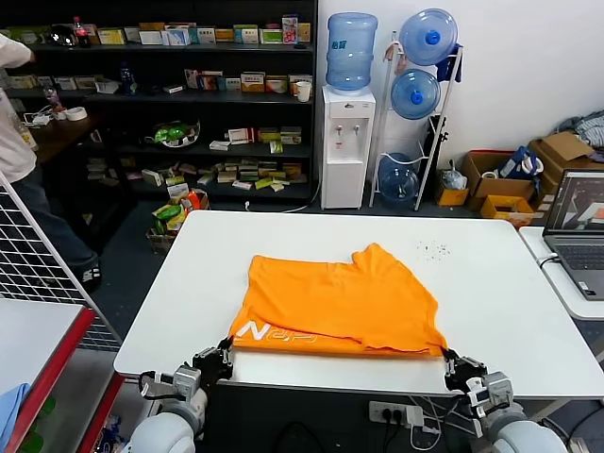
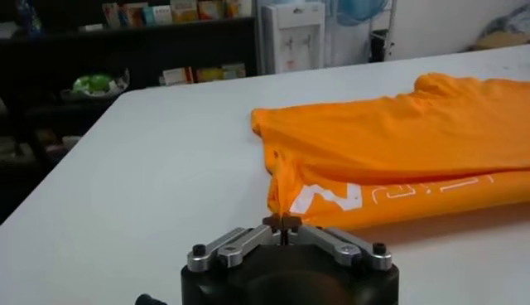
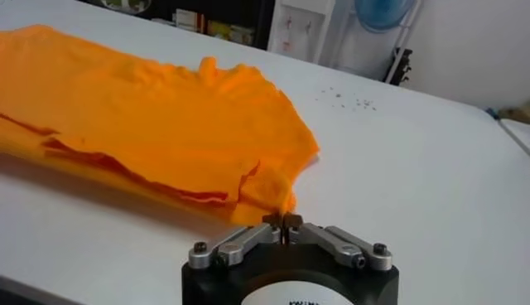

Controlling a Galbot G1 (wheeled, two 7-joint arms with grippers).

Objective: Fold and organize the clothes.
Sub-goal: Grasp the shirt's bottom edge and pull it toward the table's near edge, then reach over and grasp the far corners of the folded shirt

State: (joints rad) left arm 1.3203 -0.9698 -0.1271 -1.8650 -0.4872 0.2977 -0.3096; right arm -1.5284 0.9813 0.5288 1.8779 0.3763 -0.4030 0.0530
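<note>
The orange T-shirt (image 1: 335, 302) lies folded on the white table (image 1: 189, 283), its white printed letters (image 1: 274, 334) facing up along the near edge. My left gripper (image 1: 223, 355) is shut on the shirt's near left corner; in the left wrist view the gripper (image 2: 282, 222) pinches the cloth (image 2: 397, 141) just below the logo. My right gripper (image 1: 451, 360) is shut on the near right corner; in the right wrist view the gripper (image 3: 282, 220) pinches the layered edge of the shirt (image 3: 149, 116).
A laptop (image 1: 578, 231) stands on a side table at the right. A wire rack with a red edge (image 1: 42, 311) is at the left. A water dispenser (image 1: 346, 142), bottles and shelves stand beyond the table. A person (image 1: 19, 142) is at far left.
</note>
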